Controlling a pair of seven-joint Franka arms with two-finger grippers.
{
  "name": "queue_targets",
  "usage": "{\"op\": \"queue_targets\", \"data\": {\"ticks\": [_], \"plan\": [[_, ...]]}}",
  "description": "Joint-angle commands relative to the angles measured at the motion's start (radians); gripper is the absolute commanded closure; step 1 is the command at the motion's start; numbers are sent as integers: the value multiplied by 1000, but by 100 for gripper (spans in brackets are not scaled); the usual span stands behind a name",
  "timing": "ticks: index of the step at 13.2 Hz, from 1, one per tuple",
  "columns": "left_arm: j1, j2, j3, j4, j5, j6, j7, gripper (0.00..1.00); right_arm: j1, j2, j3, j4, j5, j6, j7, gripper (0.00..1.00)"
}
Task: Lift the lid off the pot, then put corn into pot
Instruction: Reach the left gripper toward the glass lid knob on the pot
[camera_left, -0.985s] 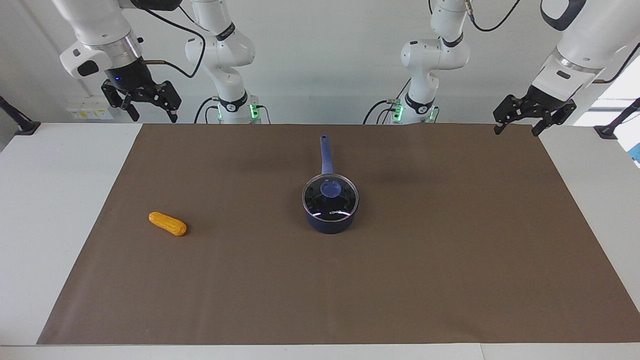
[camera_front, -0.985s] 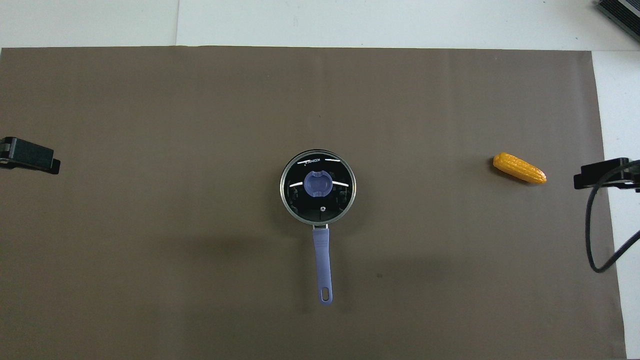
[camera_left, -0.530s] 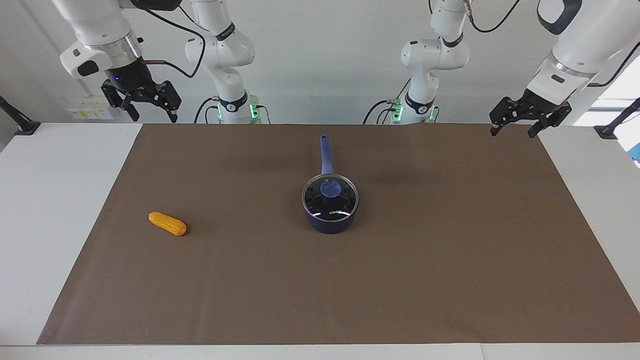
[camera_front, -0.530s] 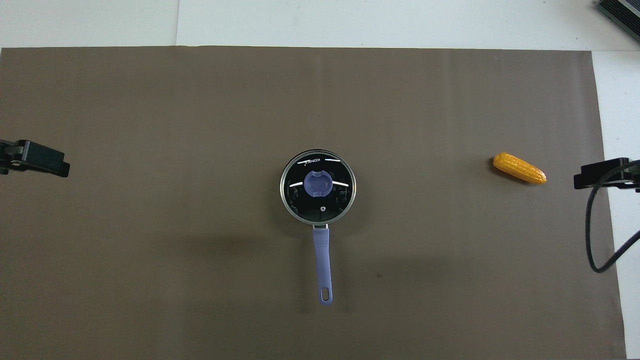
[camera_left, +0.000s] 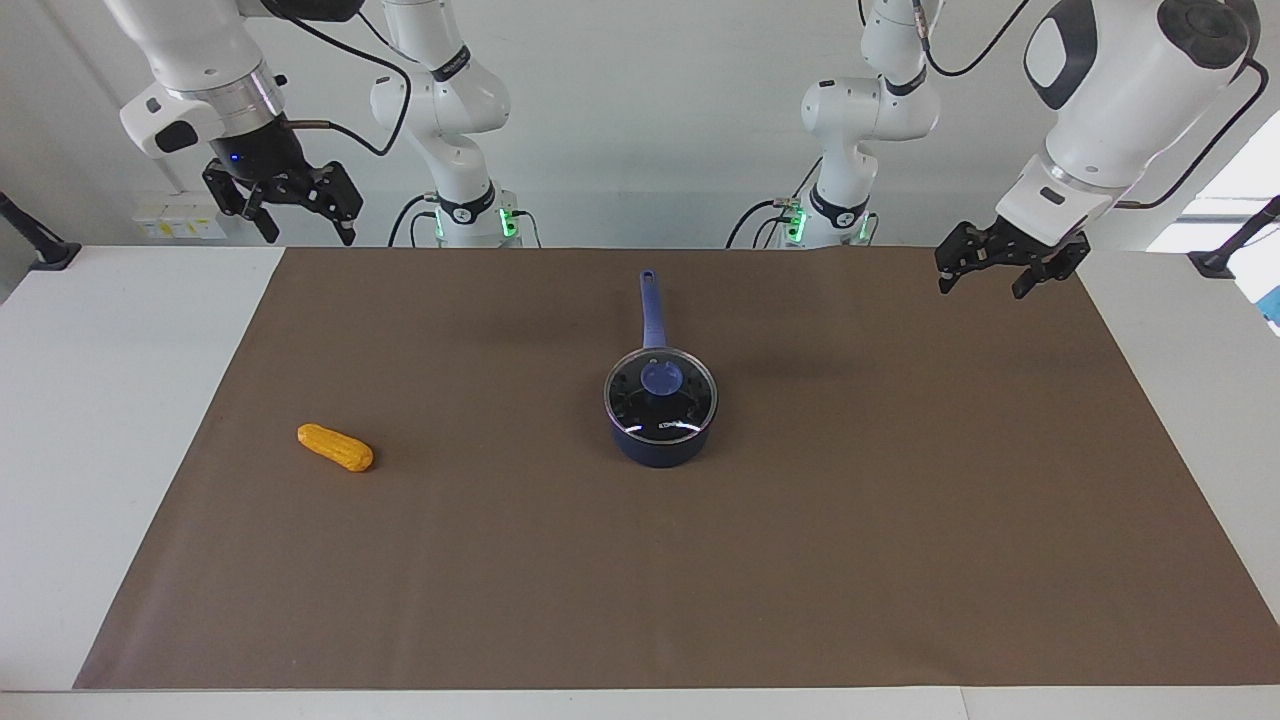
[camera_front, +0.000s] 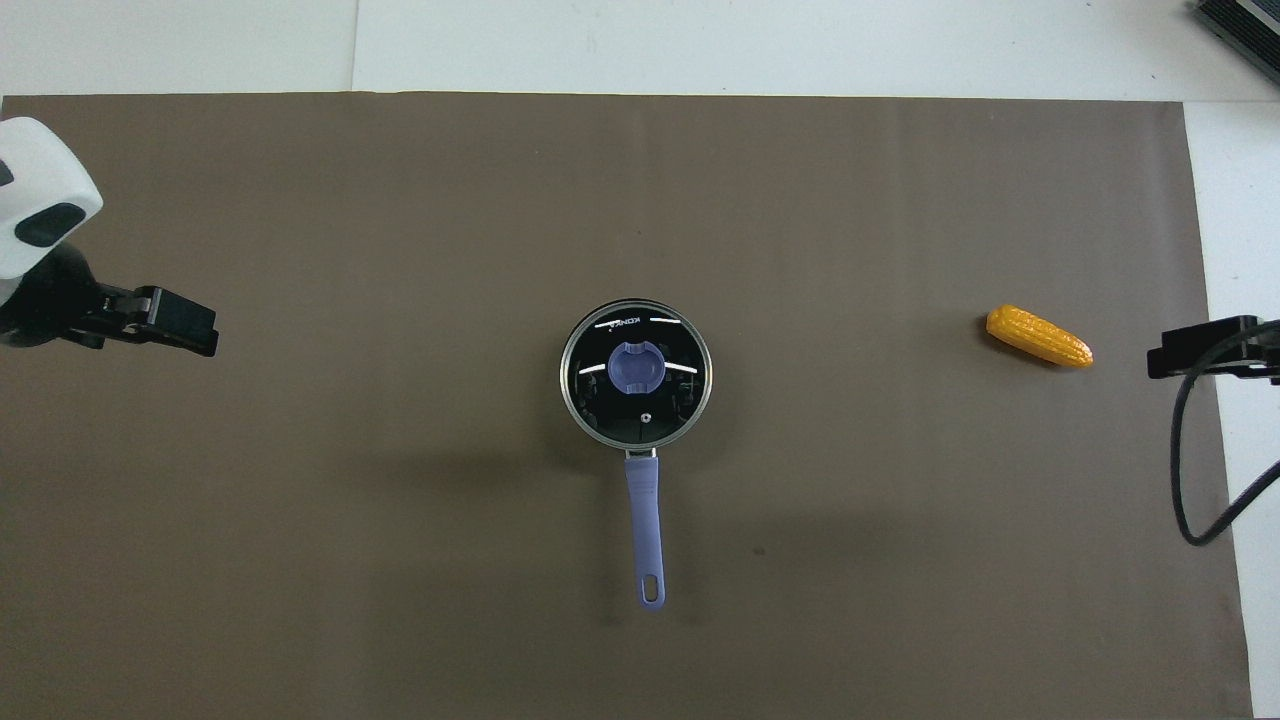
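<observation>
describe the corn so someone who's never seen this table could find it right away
A brown mat covers the table, with a lidded blue pot at its middle. Toward the right arm's end of the mat lies the corn, alone and flat. It is the only yellow-orange thing there, a small bumpy oblong cob.

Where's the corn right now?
The corn lies on the brown mat toward the right arm's end of the table, level with the pot and well apart from it.

The pot (camera_left: 660, 445) is dark navy with a lighter blue handle. Its lid (camera_left: 660, 395) is clear glass with a blue knob (thin metal rim). The corn (camera_left: 335, 447) is yellow-orange and bumpy, on a plain brown mat (camera_left: 900, 520).
</observation>
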Motion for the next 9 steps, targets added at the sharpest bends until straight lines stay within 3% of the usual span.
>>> {"op": "queue_targets", "data": {"ticks": [1,9], "plan": [[-54,-10,11,-62,7,74,-51,0,-9,-3,1,8,21,-15,-24,0],[-180,38,11,-116,5,204,-246,0,-6,-6,10,7,19,-30,-34,0]]}}
